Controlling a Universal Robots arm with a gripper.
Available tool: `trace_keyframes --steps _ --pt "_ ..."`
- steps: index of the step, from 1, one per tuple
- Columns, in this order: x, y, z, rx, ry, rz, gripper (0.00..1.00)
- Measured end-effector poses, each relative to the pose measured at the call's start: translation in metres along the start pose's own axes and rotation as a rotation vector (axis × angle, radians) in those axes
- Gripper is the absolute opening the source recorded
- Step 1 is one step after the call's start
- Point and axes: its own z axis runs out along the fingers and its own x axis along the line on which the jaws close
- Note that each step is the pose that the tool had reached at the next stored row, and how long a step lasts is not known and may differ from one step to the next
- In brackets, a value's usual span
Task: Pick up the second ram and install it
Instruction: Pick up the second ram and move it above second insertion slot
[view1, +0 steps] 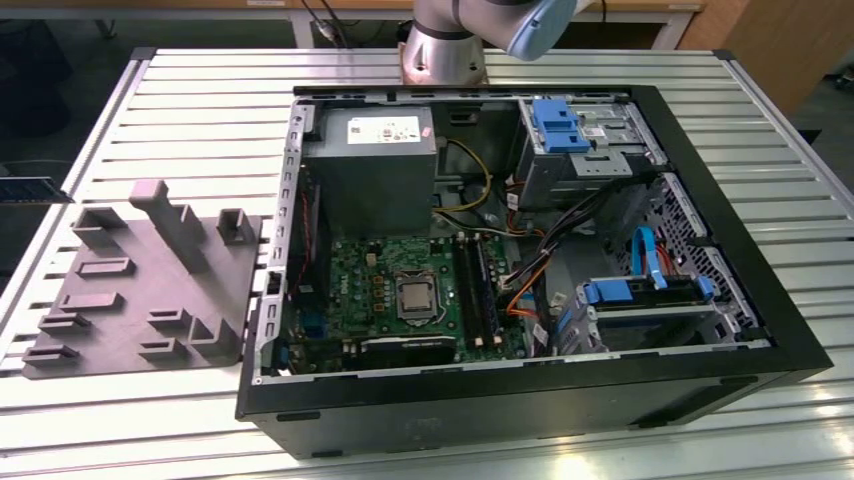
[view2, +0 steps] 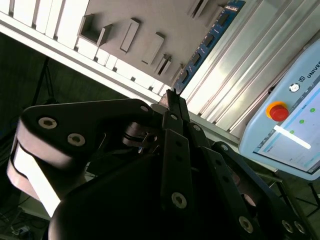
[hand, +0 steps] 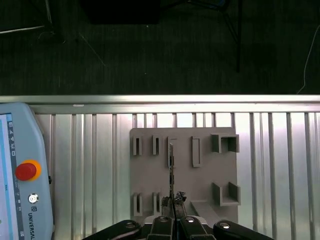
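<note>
- My pincer (view2: 172, 97) is clamping the end of the memory stick (view2: 210, 42).
- In the exterior view, the grey holder (view1: 147, 280) is sitting at nine o'clock from the computer case (view1: 534, 405).

A silver table of ribbed aluminium slats (view1: 174, 110) lies under bright, even light. Past its edge is a dark, dim floor (hand: 150, 50). A light brown wooden panel (view1: 787, 45) stands at the exterior view's far right, behind the table.

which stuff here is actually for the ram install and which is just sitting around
For the job: second ram, held in the gripper; motherboard in the open case.
Lying about: grey slotted plate; teach pendant; power supply.
</note>
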Motion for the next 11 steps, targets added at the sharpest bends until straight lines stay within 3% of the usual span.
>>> trace_keyframes --steps 11 --pt "-0.0002 -0.0030 -0.0011 -0.0001 -0.0001 0.000 0.12"
